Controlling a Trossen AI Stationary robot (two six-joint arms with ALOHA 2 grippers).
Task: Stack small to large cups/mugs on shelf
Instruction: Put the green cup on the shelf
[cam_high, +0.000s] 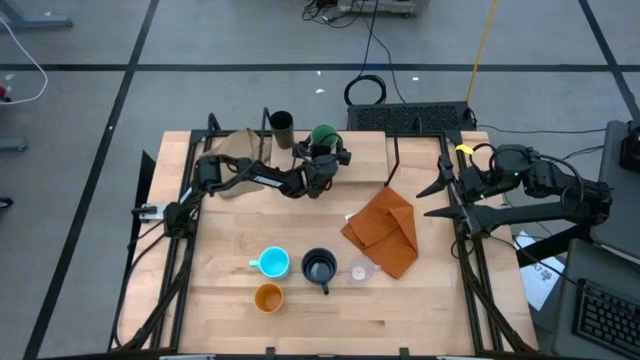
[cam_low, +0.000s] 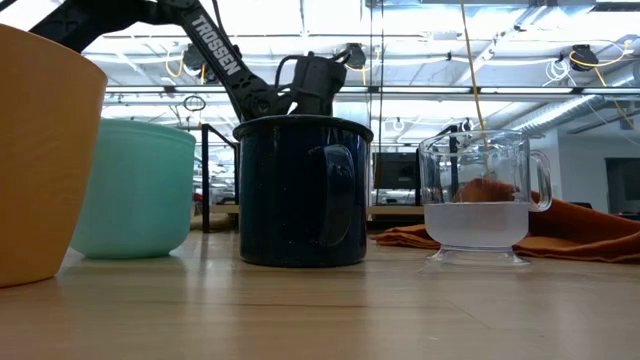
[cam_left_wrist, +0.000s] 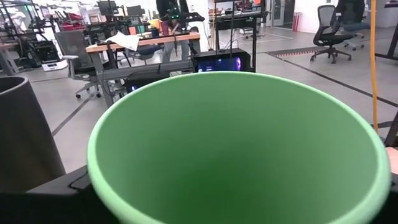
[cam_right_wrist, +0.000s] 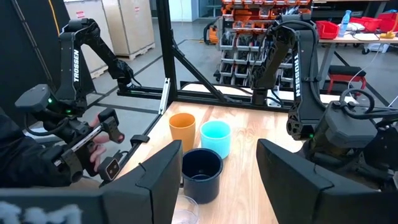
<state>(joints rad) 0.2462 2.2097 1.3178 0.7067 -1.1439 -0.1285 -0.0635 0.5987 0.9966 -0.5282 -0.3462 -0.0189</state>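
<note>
- High view: the green cup (cam_high: 323, 135) was seen on the shelf (cam_high: 365, 150) at the far edge of the table (cam_high: 230, 310), just beside the dark brown cup (cam_high: 282, 127). The left gripper (cam_high: 328, 152) was placed around the green cup with its fingers spread wide. The light blue mug (cam_high: 273, 263), dark navy mug (cam_high: 319, 267) and small clear cup (cam_high: 360, 270) were lined up near the front, with the orange cup (cam_high: 268, 297) just in front of the light blue mug. An orange cloth (cam_high: 385, 230) was laid to their right. The right gripper (cam_high: 440, 185) was parked at the table's right edge, fingers partly apart, empty.
- Low view: the orange cup (cam_low: 45, 160), light blue mug (cam_low: 135, 190), dark navy mug (cam_low: 300, 190) and clear cup (cam_low: 485, 195) were shown in a row.
- Left wrist view: the green cup's (cam_left_wrist: 236, 143) open mouth was seen filling the frame, the brown cup (cam_left_wrist: 25, 137) beside it.
- Right wrist view: the orange cup (cam_right_wrist: 182, 129), light blue mug (cam_right_wrist: 216, 138) and navy mug (cam_right_wrist: 201, 173) were seen beyond the parted fingers (cam_right_wrist: 161, 171).
</note>
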